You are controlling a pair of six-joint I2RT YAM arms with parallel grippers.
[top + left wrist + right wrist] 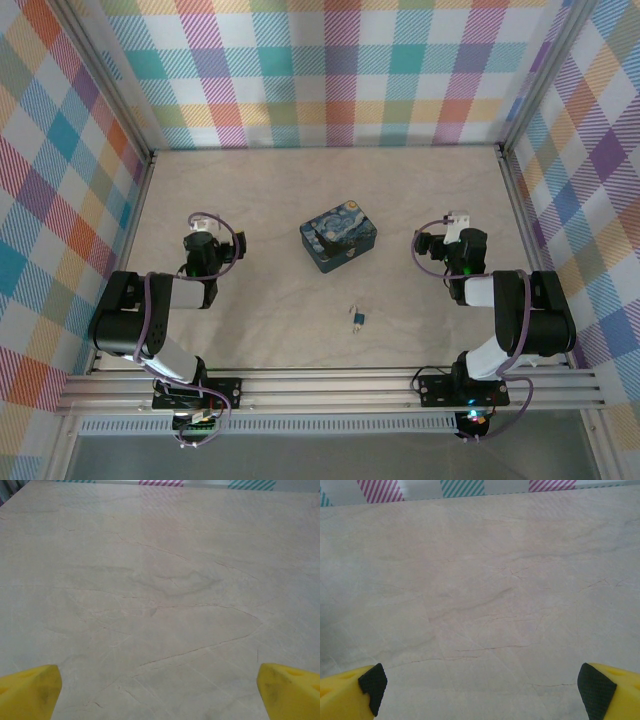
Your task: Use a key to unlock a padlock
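The tiny blue-teal padlock [358, 320] lies on the pale table, near the front and between the two arms. A thin dark sliver [352, 311] touches its far end; it is too small to tell whether this is the key or the shackle. My left gripper [203, 228] hovers over bare table well to the padlock's left. In the left wrist view it [160, 687] is open, with yellow fingertips [31, 690] at the frame's lower corners. My right gripper [456, 222] sits to the padlock's right and farther back. It [480, 687] is also open, and between its black pads [372, 685] is only table.
A dark blue tin [338, 238] painted with a swirly starry night stands mid-table between the grippers, behind the padlock. Plaid walls with metal rails [140, 200] enclose the table on three sides. The striped foot of the plaid wall marks the far edge in the right wrist view.
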